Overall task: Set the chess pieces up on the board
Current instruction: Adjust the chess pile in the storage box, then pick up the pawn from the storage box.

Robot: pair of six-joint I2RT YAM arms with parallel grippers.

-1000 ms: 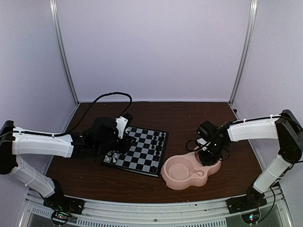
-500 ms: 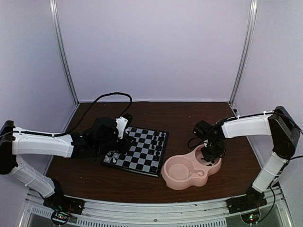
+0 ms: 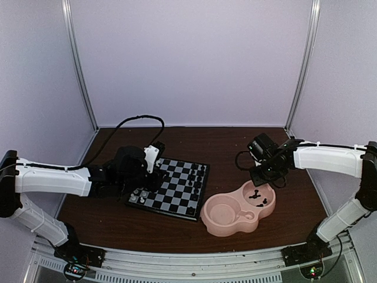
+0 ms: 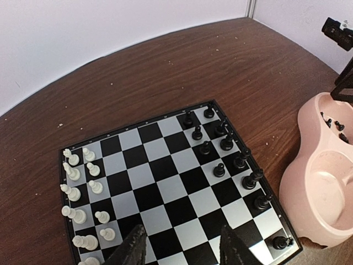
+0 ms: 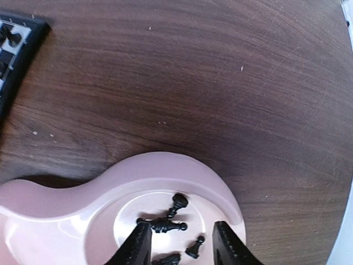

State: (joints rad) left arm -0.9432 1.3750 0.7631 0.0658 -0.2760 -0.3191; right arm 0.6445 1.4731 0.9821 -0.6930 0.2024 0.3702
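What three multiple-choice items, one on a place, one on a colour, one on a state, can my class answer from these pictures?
1. Where in the pink dish do the loose black pieces lie? A larger bowl; B smaller bowl; C on its rim.
2. What colour are the pieces along the board's edge nearest the dish? A white; B pink; C black.
3. How does the left gripper stand? A open and empty over the board; B shut on a white piece; C shut on the dish.
B: they lie in the small bowl. C: black chessmen line that edge. A: its fingers stand apart, nothing between.
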